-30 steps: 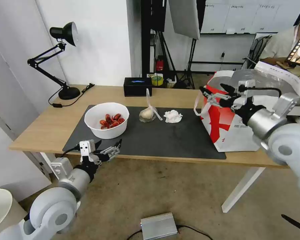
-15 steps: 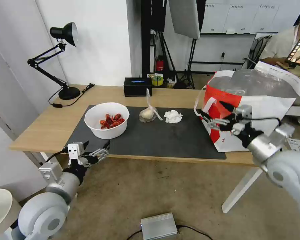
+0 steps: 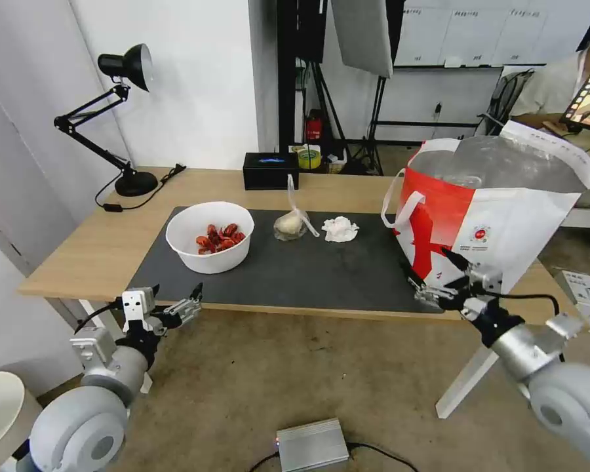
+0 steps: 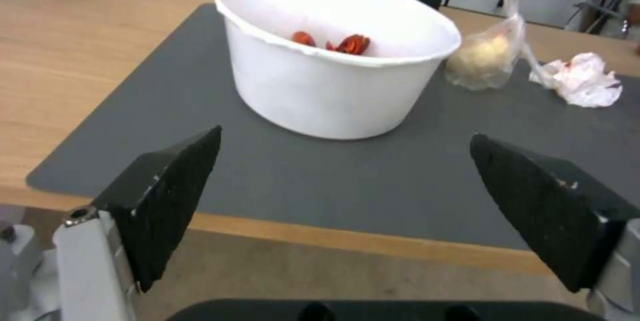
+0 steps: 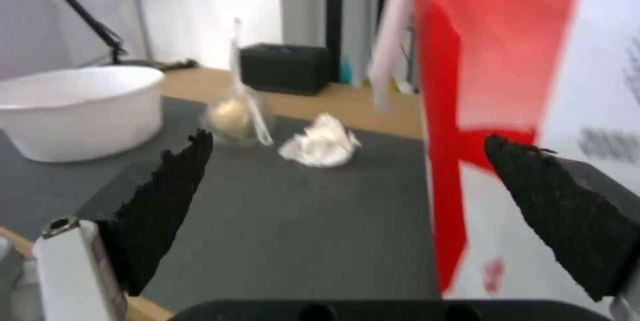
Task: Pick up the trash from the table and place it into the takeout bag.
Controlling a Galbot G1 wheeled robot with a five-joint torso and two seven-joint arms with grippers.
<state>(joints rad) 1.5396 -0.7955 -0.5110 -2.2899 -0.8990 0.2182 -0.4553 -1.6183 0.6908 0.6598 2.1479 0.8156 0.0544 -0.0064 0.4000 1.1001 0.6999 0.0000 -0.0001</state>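
Both end effectors, left [image 3: 177,307] and right [image 3: 432,278], spread empty, lower frame. Advice: approach bowl [image 3: 210,236] level, pinch rim, avoid tipping.

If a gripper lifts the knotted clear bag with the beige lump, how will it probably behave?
The knotted clear bag is thin film around one lump, so it will probably sag and swing if lifted by its upright twisted tail. It looks light for its size. The film may be slippery, so pinching the tail near the knot seems safer than squeezing the lump.
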